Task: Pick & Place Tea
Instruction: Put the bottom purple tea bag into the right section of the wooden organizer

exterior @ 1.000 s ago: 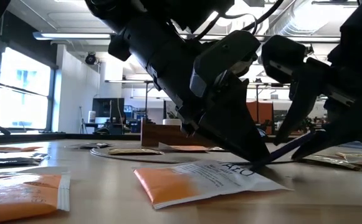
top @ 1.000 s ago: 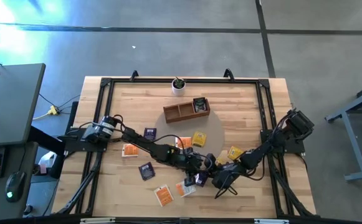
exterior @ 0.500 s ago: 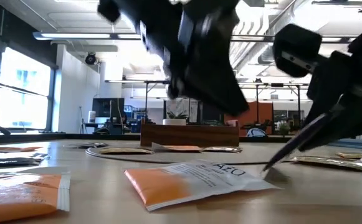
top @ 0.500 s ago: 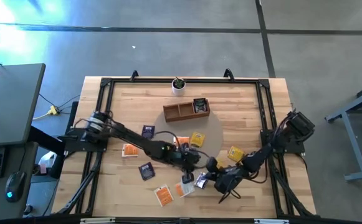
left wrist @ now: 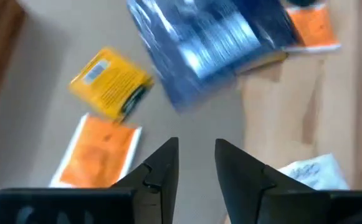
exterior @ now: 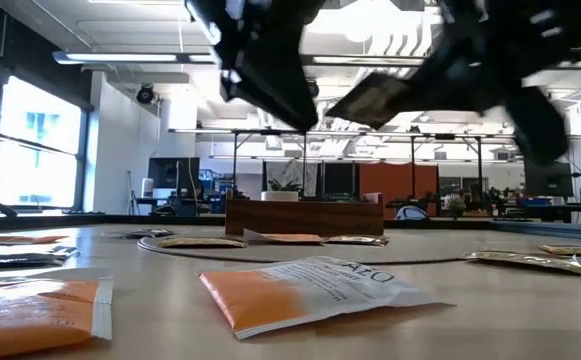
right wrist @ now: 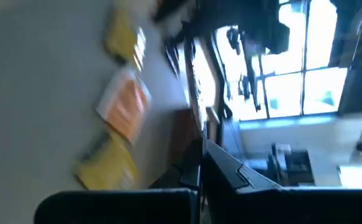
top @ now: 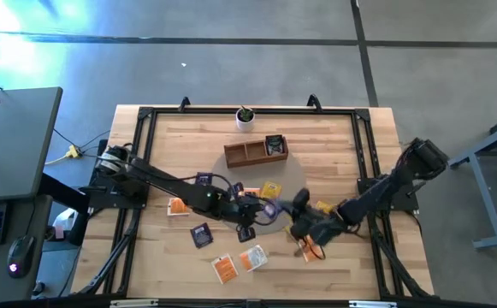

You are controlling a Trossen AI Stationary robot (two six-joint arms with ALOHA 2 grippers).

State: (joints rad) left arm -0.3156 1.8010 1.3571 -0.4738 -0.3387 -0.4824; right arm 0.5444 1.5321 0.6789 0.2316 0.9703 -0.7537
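wood table (top: pixel 334 137) on grey floor — right gripper (top: pixel 275 208) pinches a purple tea bag (top: pixel 269 206), lying crosswise mid-frame; left gripper (top: pixel 246 233) half open.

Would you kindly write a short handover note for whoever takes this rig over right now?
Right gripper: shut on a purple sachet, lifted off the table near its middle.
Left gripper: open, empty, just beside it over the table's middle.
Tray: near the far edge; one dark sachet in its right-end compartment, the other compartments look empty.
Done: one sachet in the tray, one picked up.
Left: place the held sachet in the tray, then the loose ones, for example yellow, orange and purple.
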